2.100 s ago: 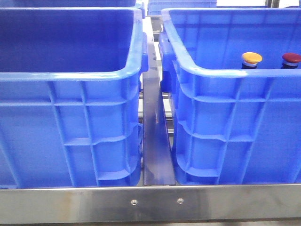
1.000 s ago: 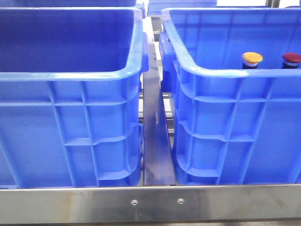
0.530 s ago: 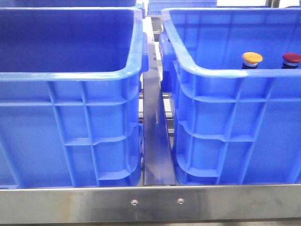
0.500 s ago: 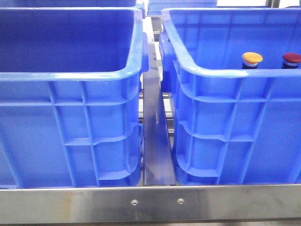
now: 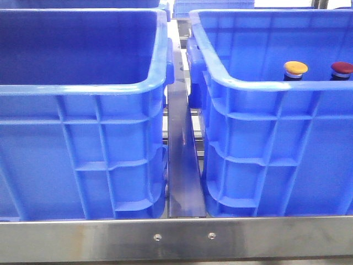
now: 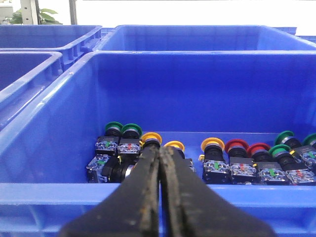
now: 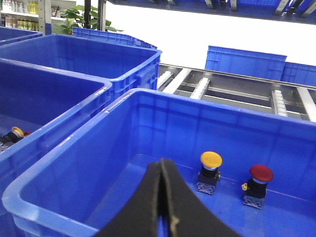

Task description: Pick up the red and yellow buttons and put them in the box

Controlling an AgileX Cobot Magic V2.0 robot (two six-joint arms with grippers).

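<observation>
Lighting bright and even, mostly from above and behind: both wrist views blow out to pure white in the background, and the front view clips white at its top right. The steel rail (image 5: 182, 236) across the front view shows soft glare streaks, and the near crate wall (image 5: 83, 160) there is slightly soft, with shade inside the left crate. Close-up left gripper (image 6: 159, 197) and right gripper (image 7: 163, 207) fingers are dark and a bit blurred; the buttons beyond stay sharp.

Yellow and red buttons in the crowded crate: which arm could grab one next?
Left, probably. The left end effector, shut, points at a yellow button in the crowded crate; the right end effector faces another crate holding only two buttons.
</observation>
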